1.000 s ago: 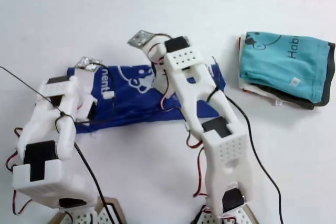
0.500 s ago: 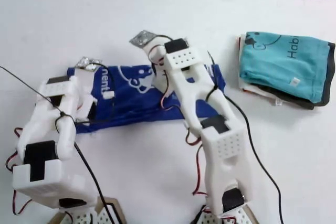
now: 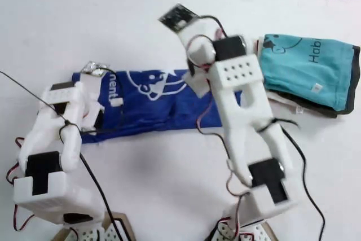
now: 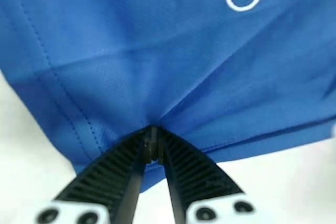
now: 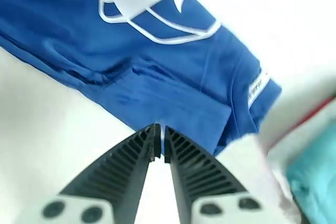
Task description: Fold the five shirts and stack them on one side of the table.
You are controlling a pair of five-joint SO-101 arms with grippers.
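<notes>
My claw (image 5: 158,148) hangs with its two black ribbed fingers (image 5: 126,166) pressed tip to tip and nothing between them. The tips line up over the hem of the blue shirt (image 5: 157,72), which is spread, a little creased, on the white table (image 5: 42,129). The blue shirt carries a white printed figure (image 5: 152,11) on the part away from my tips and a small white label (image 5: 255,88) at one corner. Just past that corner, apart from the blue shirt, lies a blurred teal cloth (image 5: 315,182) with a pale, red-edged layer (image 5: 302,124) beside it.
</notes>
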